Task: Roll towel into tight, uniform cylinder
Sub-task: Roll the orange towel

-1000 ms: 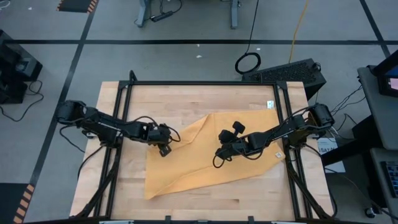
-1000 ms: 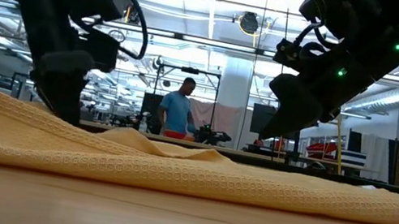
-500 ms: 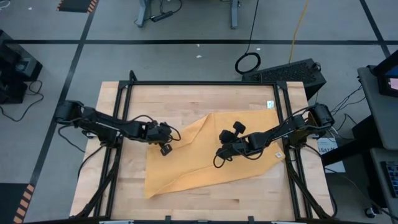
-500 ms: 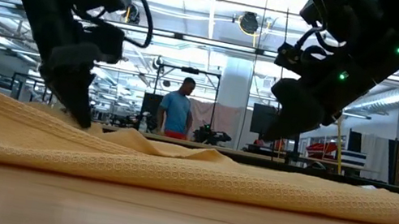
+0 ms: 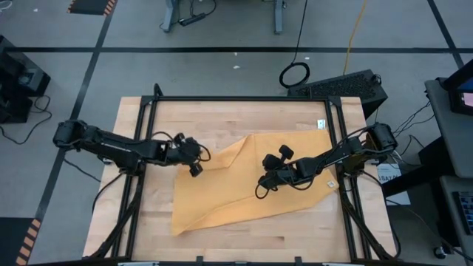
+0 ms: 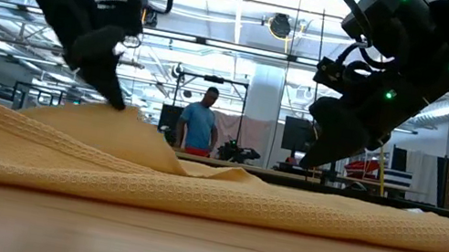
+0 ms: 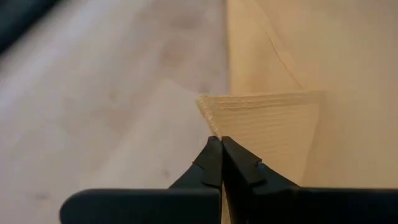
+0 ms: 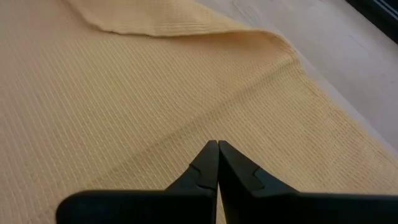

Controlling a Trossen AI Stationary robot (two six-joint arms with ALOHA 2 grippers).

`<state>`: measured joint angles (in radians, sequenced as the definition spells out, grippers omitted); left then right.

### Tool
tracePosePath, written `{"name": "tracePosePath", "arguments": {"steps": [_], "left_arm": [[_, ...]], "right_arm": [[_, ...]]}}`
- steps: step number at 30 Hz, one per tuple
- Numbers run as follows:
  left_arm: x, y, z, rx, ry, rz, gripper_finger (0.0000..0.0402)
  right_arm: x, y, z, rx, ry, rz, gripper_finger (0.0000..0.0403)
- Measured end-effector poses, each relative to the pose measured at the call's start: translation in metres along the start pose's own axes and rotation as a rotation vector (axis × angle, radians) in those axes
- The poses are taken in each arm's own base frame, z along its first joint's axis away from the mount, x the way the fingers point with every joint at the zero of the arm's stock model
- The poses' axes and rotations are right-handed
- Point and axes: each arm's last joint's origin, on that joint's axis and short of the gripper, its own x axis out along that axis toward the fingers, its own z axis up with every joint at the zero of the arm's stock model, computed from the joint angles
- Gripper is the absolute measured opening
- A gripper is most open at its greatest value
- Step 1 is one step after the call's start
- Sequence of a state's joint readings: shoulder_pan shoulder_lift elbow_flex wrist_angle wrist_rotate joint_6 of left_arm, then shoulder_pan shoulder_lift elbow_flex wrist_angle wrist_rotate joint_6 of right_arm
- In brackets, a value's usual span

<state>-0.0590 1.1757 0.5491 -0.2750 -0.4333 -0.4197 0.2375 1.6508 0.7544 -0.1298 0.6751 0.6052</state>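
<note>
The towel (image 5: 244, 181) lies spread and rumpled across the middle of the tabletop (image 5: 244, 122); its left edge is lifted into a peak (image 6: 119, 117); the left gripper (image 5: 195, 168) has its jaws closed on that edge; the right gripper (image 5: 260, 191) hangs just above the towel's middle, jaws closed and holding nothing; a person (image 6: 201, 124) stands far behind.

The towel (image 5: 244, 185) was mustard yellow with a fine waffle weave; the table (image 5: 222, 118) was pale blond wood, framed in black; both arms were black.
</note>
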Motion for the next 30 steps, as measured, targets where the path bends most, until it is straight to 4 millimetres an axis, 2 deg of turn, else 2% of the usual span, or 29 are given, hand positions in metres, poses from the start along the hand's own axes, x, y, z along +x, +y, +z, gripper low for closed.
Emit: {"name": "tracePosePath", "arguments": {"steps": [3,9,12,20,25,30], "left_arm": [[-0.011,0.009,0.007,0.007,-0.08,0.069,0.0001],[-0.024,0.032,0.013,0.019,-0.174,0.334,0.0001],[-0.022,0.043,0.014,0.008,-0.165,0.434,0.0001],[-0.005,0.063,0.013,-0.003,-0.06,0.545,0.0003],[0.007,0.07,0.01,-0.015,-0.003,0.59,0.0038],[0.011,0.069,0.008,-0.042,0.032,0.535,0.0104]], "right_arm": [[0.0,0.0,0.0,0.0,0.0,0.0,0.0],[0.0,0.001,-0.001,-0.002,0.016,0.022,0.0],[0.0,0.001,-0.001,-0.008,0.027,0.039,0.0],[-0.001,0.002,-0.002,-0.029,0.048,0.07,0.0],[-0.001,0.004,-0.003,-0.038,0.062,0.09,0.0],[-0.009,0.008,-0.008,-0.064,0.087,0.114,0.0]]}}
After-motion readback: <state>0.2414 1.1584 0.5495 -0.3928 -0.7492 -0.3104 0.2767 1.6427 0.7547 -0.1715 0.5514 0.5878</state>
